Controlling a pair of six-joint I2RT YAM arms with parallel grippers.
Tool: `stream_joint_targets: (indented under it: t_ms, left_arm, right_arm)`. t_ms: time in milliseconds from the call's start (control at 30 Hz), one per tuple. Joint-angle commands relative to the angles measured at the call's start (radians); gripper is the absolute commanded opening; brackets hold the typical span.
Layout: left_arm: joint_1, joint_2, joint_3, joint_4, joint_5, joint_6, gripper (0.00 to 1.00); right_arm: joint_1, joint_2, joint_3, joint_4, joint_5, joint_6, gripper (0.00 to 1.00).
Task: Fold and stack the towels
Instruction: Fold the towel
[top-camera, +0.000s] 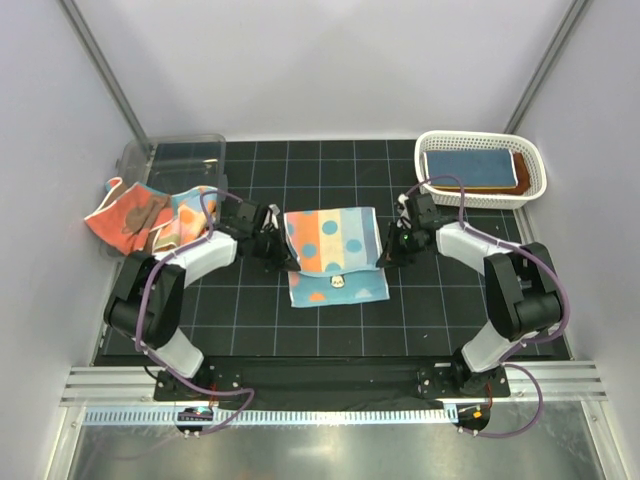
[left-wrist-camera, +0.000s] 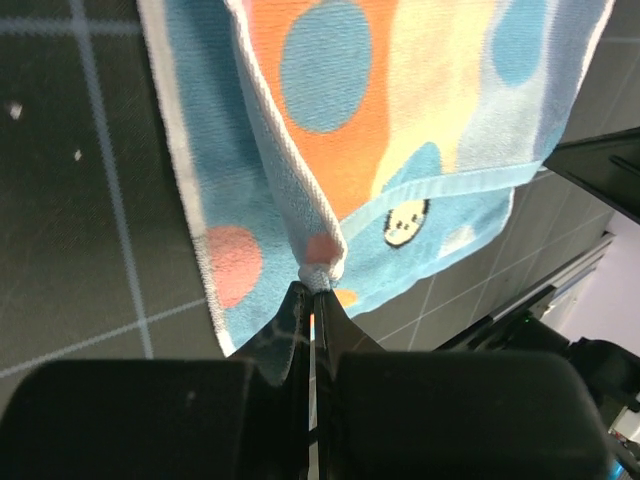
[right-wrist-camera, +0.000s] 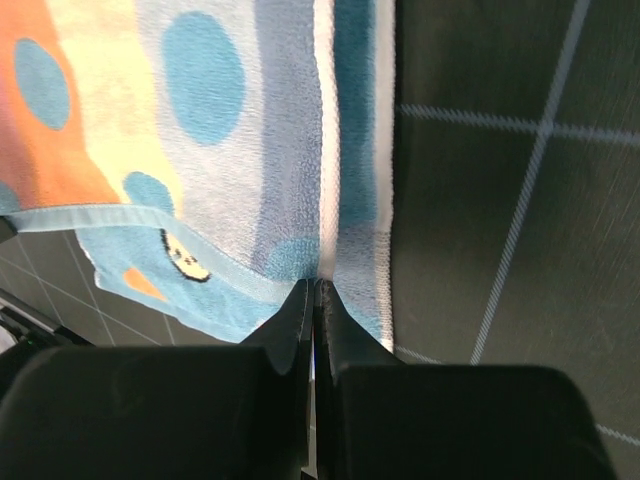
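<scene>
Black gridded matting (top-camera: 450, 320) covers the table, seen from above with both robot arms reaching inward from the near edge. At the centre lies a polka-dotted towel (top-camera: 335, 250) with orange, cream and light-blue bands and blue spots. It is partly folded: an upper layer lies over a lower one, whose light-blue near edge peeks out and carries a small cartoon face (top-camera: 340, 282).

The left gripper (top-camera: 286, 252) is at the towel's left side. Its wrist camera shows the jaws closed tight on a bunched corner of the white-edged terry cloth, which is lifted off the mat there. The right gripper (top-camera: 386, 258) is at the towel's right side. Its wrist camera shows the jaws closed on the white hem, with the fabric stretching away from the fingertips.

At the far right corner stands a white lattice basket (top-camera: 535, 170). Inside it a blue towel (top-camera: 468, 165) lies folded flat, with a rust-brown towel (top-camera: 519, 172) just beside it toward the right wall.

At the far left stands a clear plastic bin (top-camera: 185, 150). A coral-red towel (top-camera: 120, 215) spills out over its near-left edge, rumpled. Another patterned cloth (top-camera: 188, 212) in light blue and orange lies bunched beside it, touching it, close to the left arm.
</scene>
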Motion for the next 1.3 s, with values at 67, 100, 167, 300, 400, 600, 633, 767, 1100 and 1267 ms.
stream_joint_targets:
  t_ms: [67,100,167,300,400,600,633,767,1100,1267]
  left_arm:
    - [-0.006,-0.072,-0.043,-0.008,-0.065,-0.025,0.0]
    - [-0.005,-0.079,-0.034,-0.011,-0.073,-0.031,0.0]
    - [0.0,-0.068,0.042,-0.064,-0.087,-0.034,0.0]
    - [0.002,-0.083,0.196,-0.167,-0.095,-0.048,0.0]
    - [-0.003,-0.149,0.214,-0.225,-0.116,-0.074,0.0]
    - [-0.041,-0.307,0.011,-0.223,-0.147,-0.147,0.0]
    - [-0.058,-0.321,-0.021,-0.182,-0.15,-0.158,0.0]
    - [-0.095,-0.327,-0.16,-0.088,-0.144,-0.215,0.0]
    - [-0.166,-0.281,-0.23,-0.062,-0.203,-0.241,0.0]
    - [-0.19,-0.261,-0.244,-0.059,-0.219,-0.246,0.0]
  right_arm:
    - [0.006,-0.077,-0.034,0.057,-0.021,0.019,0.01]
    - [0.008,-0.078,-0.025,0.058,-0.018,0.019,0.01]
    - [0.008,-0.068,0.05,0.014,-0.004,0.017,0.01]
    - [0.008,-0.087,0.198,-0.104,0.037,-0.004,0.01]
    - [0.008,-0.135,0.227,-0.178,0.05,-0.021,0.01]
    - [0.008,-0.253,0.051,-0.167,0.039,-0.017,0.01]
    - [0.008,-0.271,-0.004,-0.153,0.03,-0.015,0.01]
    - [0.009,-0.288,-0.101,-0.087,0.011,-0.004,0.01]
    - [0.012,-0.273,-0.19,-0.06,0.037,0.008,0.01]
    - [0.019,-0.264,-0.198,-0.063,0.071,0.009,0.01]
